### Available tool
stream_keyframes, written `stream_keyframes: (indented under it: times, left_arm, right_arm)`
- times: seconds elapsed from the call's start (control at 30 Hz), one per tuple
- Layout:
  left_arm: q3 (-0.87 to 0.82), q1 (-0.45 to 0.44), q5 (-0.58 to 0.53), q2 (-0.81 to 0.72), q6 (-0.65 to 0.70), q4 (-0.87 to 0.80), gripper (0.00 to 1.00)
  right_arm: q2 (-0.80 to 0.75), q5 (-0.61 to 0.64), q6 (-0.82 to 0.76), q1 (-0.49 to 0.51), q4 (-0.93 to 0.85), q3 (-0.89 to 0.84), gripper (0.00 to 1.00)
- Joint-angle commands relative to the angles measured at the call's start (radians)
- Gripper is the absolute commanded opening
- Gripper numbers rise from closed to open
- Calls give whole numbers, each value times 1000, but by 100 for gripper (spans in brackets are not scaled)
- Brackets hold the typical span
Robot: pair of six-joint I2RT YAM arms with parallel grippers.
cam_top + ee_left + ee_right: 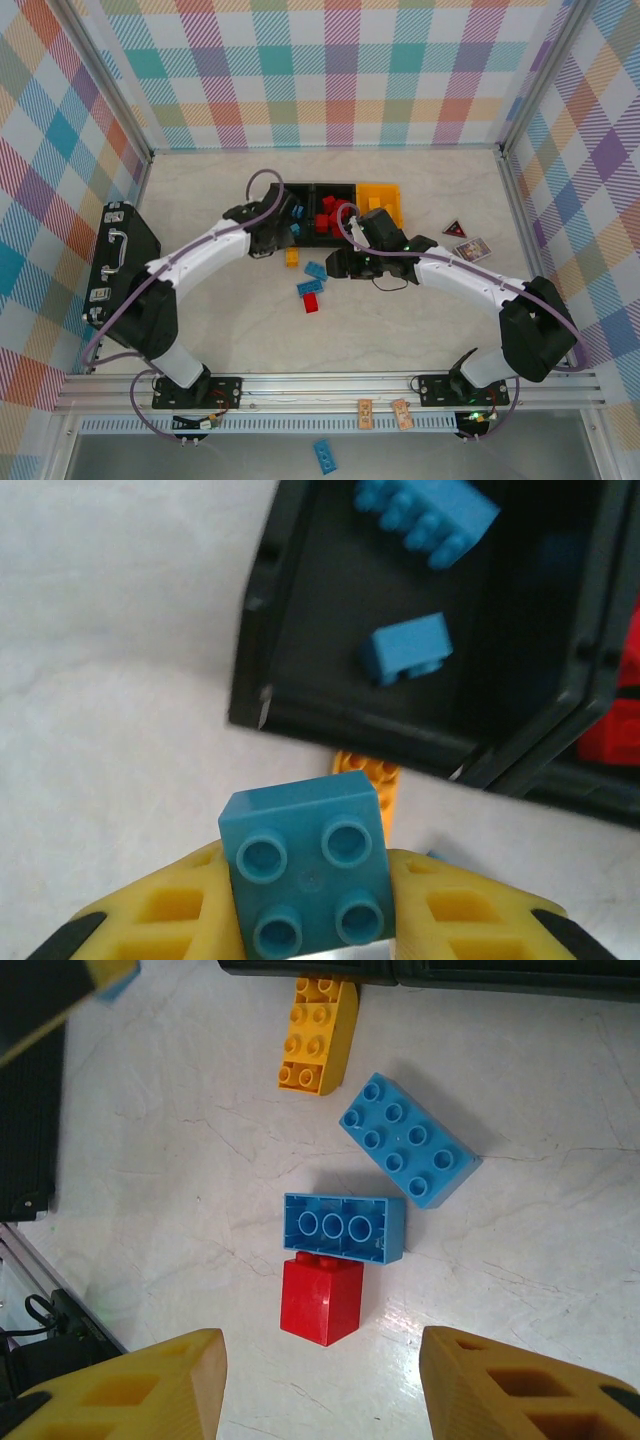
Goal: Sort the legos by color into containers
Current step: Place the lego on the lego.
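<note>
Gripping blue lego [305, 870], left end effector [310, 925]; right end effector [325, 1385] open near red lego [321, 1302]

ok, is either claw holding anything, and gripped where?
Left claw pinches a blue four-stud brick by its two opposite side walls, studs toward the wrist camera. Right claw is open, holding nothing.

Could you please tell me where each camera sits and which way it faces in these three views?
Top external: above and behind the bases, looking down on the pale marbled table; white left arm and right arm show.
Left wrist: on the left hand, facing a black plastic bin; its yellow fingers clamp a blue four-stud brick.
Right wrist: above the open right hand, looking down at a small red brick.
Shared: the orange studded brick lies in both wrist views.
</note>
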Motion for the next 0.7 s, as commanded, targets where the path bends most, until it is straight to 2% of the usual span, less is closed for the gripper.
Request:
stream_keyframes:
  times: [0.0, 0.3, 0.67]
  left_arm:
    - [93, 33, 37, 92, 78, -67, 26]
    - [325, 95, 80, 300, 127, -123, 28]
    - [425, 110, 74, 407, 135, -136, 31]
  right_arm:
    - [-5, -12, 12, 5, 22, 9, 54]
    - [-3, -5, 17, 5, 26, -2, 54]
    - [7, -13, 30, 5, 43, -6, 54]
